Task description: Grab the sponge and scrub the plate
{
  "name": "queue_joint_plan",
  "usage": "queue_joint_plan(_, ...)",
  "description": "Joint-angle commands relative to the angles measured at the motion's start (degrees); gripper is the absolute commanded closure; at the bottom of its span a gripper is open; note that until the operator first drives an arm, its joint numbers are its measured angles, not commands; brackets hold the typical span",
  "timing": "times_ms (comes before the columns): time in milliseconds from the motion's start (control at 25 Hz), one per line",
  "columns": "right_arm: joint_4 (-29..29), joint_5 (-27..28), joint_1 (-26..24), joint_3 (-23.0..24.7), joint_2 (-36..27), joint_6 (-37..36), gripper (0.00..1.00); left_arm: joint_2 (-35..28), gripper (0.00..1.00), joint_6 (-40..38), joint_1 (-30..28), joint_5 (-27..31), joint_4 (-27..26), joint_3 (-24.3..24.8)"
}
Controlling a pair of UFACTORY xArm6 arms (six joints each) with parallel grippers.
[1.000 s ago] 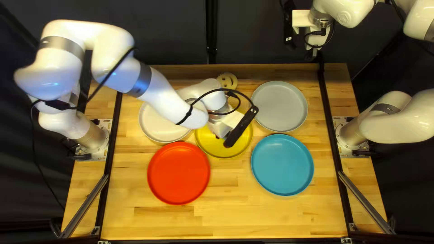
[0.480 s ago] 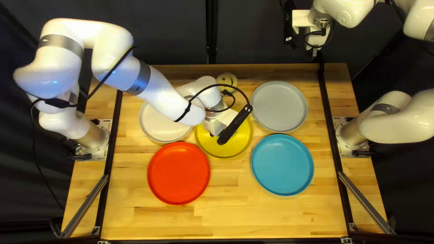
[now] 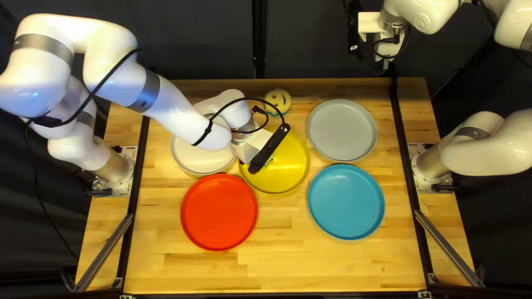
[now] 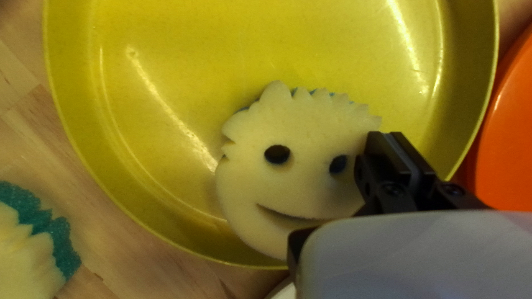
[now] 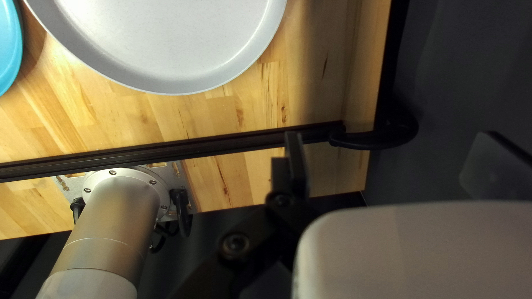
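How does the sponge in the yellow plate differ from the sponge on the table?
The plate sponge is in the yellow plate; the table sponge is on the table. The plate sponge shows thin blue slivers, the table sponge a broader teal edge. Both have pale smiling faces.

A pale wooden worktop [image 3: 288, 268] of joined strips stands before me, a dark curtain [image 3: 194, 41] behind its far edge. Black rails cross it near both sides, and a metal strut [image 3: 105, 252] slants at the near left corner. Warm light brightens the boards, dimming toward the far edge.
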Motion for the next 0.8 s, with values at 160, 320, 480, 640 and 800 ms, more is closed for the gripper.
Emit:
queue_joint_plan(160,0.0,0.0,0.0,0.0,0.0,0.0,0.0,4.8,1.0,-0.4,1.6,3.4,2.3,-7.9)
queue_joint_plan(320,0.0,0.0,0.0,0.0,0.0,0.0,0.0,3.6,1.0,0.6,2.0,3.3,2.1,-5.9)
queue_joint_plan(480,0.0,0.0,0.0,0.0,0.0,0.0,0.0,0.3,1.0,1.7,2.2,2.2,0.8,-0.7)
queue_joint_plan(640,0.0,0.0,0.0,0.0,0.0,0.0,0.0,-3.9,1.0,1.7,1.5,0.8,-0.3,5.1)
queue_joint_plan(800,0.0,0.0,0.0,0.0,0.0,0.0,0.0,-5.0,1.0,1.5,1.1,0.1,-1.0,7.2)
